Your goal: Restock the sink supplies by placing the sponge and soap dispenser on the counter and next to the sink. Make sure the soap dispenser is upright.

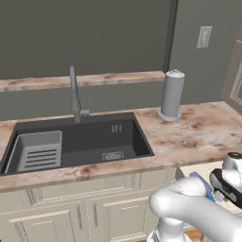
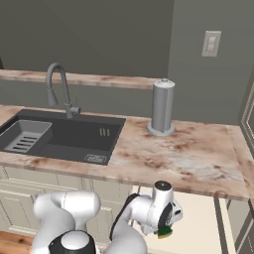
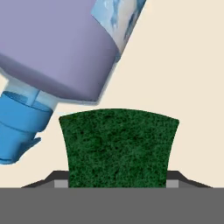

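Two stone surfaces of pinkish-beige marble look with reddish-brown blotches cross the kitchen: the broad bench [image 1: 198, 134] over cream panelled cabinets [image 1: 94, 208] and, behind it, a narrow raised ledge [image 1: 85, 80] against the dark grey wall. At the left of the bench lies the large dark grey rectangular sink [image 1: 78, 142], its recessed basin smooth and matt, with a light grey slotted rack [image 1: 37, 151] in its left end and a tall slim grey faucet [image 1: 74, 94] rising from its back rim. To the right of the sink a tall grey upright cylinder with a domed cap [image 1: 172, 94] stands on the bench on a round foot. Farther right, below the bench edge, lies a plain cream surface [image 2: 198, 223], and there the robot's hand [image 3: 118, 186] reaches down. In the hand view its two dark finger tips are clamped on either side of the small flat sponge [image 3: 119, 146], whose dark green scouring layer looks coarse and fibrous; in the right base view a sliver of yellow and green shows under the hand. Just beside the sponge the lavender-purple cylindrical soap dispenser [image 3: 61, 43] lies tipped over on the cream surface, glossy and smooth, with a teal-blue pump tip [image 3: 17, 127] and a pale blue-and-white patterned label whose writing cannot be read.
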